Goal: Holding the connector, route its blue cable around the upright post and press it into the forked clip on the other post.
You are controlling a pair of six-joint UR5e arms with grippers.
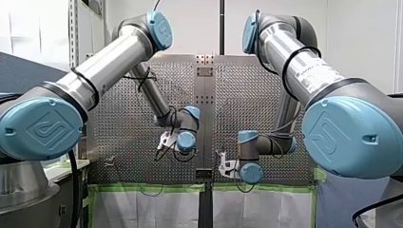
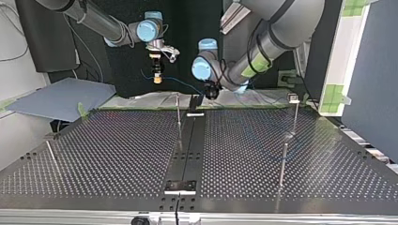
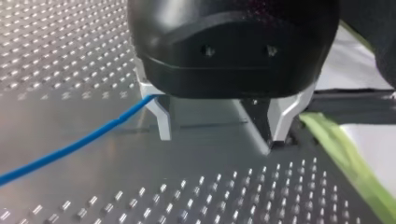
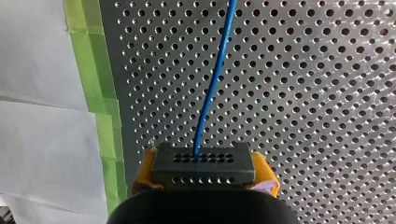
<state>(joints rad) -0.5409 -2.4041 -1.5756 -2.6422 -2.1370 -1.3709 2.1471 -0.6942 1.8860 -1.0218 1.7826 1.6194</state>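
Our right gripper (image 4: 205, 171) clamps the connector (image 4: 203, 161) so the cable (image 4: 212, 84) trails free. Our left gripper (image 3: 220, 137), jaws apart, hangs beside it, likely to steer it round the post (image 2: 178, 111).

The perforated table (image 2: 117, 154) is a dark metal surface with a black strip down its middle; in the front view its near edge is bound with green tape (image 1: 152, 187), and white sheeting (image 1: 142, 209) hangs below it. Behind the table in that view stands a plain white wall (image 1: 199, 28), evenly lit, with a slotted metal upright (image 1: 72, 28) at the left. The top view shows a dark backdrop (image 2: 187, 23), a grey-blue board (image 2: 61, 96) lying at the left, and a dark partition (image 2: 375, 70) at the right.
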